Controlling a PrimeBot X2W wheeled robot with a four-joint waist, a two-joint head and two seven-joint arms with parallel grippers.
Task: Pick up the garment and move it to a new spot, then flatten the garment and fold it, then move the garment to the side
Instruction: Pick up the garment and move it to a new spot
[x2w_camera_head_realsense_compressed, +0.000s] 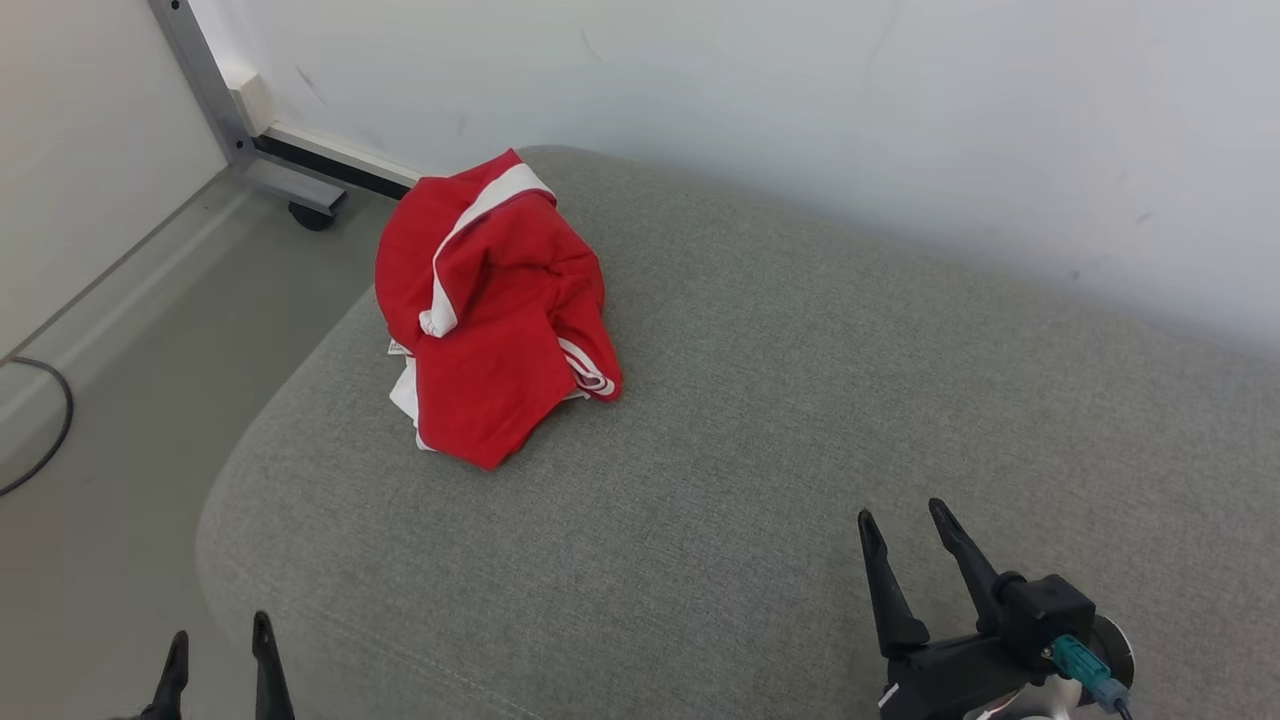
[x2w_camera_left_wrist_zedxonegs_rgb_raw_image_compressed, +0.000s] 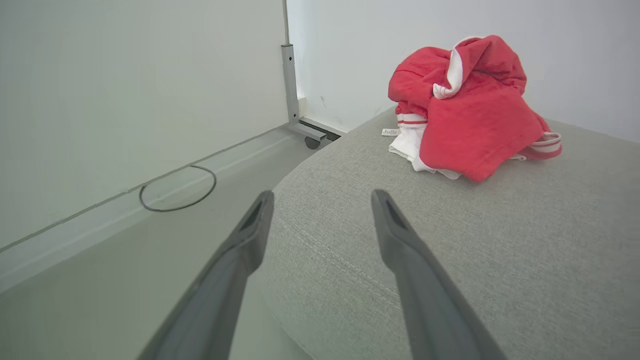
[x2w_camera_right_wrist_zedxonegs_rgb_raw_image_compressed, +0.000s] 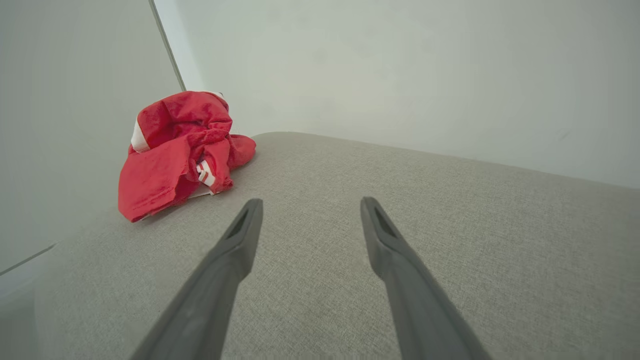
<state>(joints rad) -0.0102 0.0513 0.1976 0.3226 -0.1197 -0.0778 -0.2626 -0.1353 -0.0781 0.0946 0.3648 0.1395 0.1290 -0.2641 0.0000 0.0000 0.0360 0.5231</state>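
While nothing is gripped yet, both pincers wait nearest the head camera. The left pincer (x2w_camera_head_realsense_compressed: 220, 638) sits at the lower left, about over the rounded edge where the grey cushion (x2w_camera_head_realsense_compressed: 760, 420) drops to the floor (x2w_camera_head_realsense_compressed: 140, 340). The right pincer (x2w_camera_head_realsense_compressed: 902, 514) sits at the lower right, above the cushion's bare fabric. Each has its two dark fingers spread wide and empty, which reads as readiness for a first grab rather than any hold.

Farther on, a broad stretch of open cushion lies between the pincers and the garment (x2w_camera_head_realsense_compressed: 490, 330). That red piece with white trim is bunched in a loose heap, well apart from both pincers. It sits at the cushion's far left corner, with a sleeve cuff and a white layer poking out underneath. Crumpled so near the edge, it probably has too little room to be spread, so lifting it toward the open middle looks like the sensible first step. The left arm seems the better placed for the reach.

Behind the heap stand the pale wall (x2w_camera_head_realsense_compressed: 850, 110) and a metal frame leg (x2w_camera_head_realsense_compressed: 205, 90) on a caster, with a dark cable (x2w_camera_head_realsense_compressed: 55, 440) curling on the floor.
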